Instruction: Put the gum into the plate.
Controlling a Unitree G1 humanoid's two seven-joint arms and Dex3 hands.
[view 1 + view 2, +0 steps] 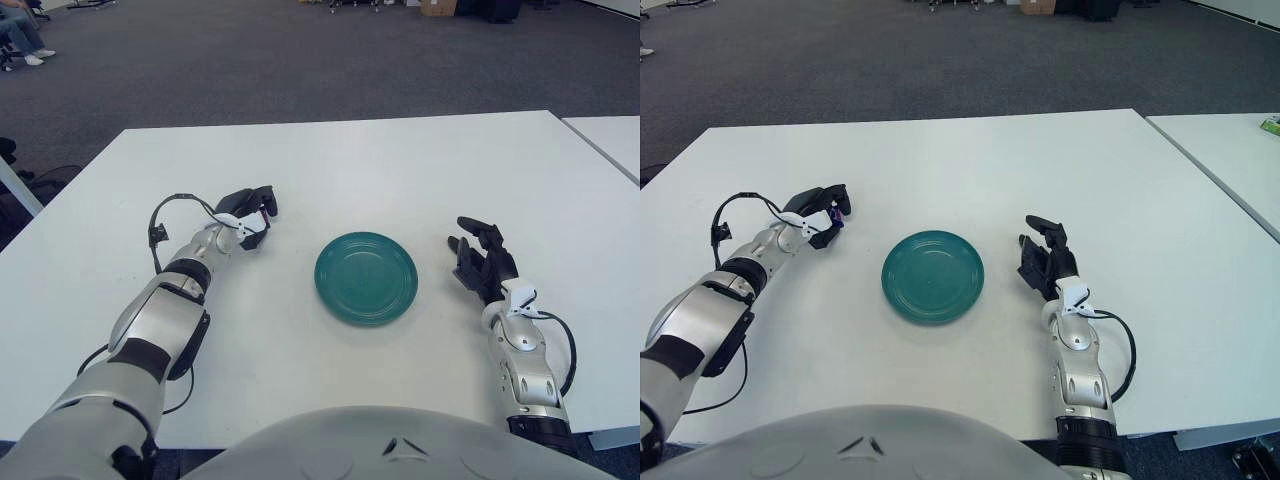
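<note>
A teal plate (366,277) sits on the white table (400,170), near the front middle. My left hand (252,215) is to the left of the plate, low over the table, its fingers curled around a small purple gum pack (837,213), of which only a bit shows between the fingertips. My right hand (480,258) shows to the right of the plate, with its fingers spread and holding nothing.
A second white table (610,140) stands at the right, separated by a narrow gap. Grey carpet lies beyond the table's far edge. A black cable loops off my left wrist (165,215).
</note>
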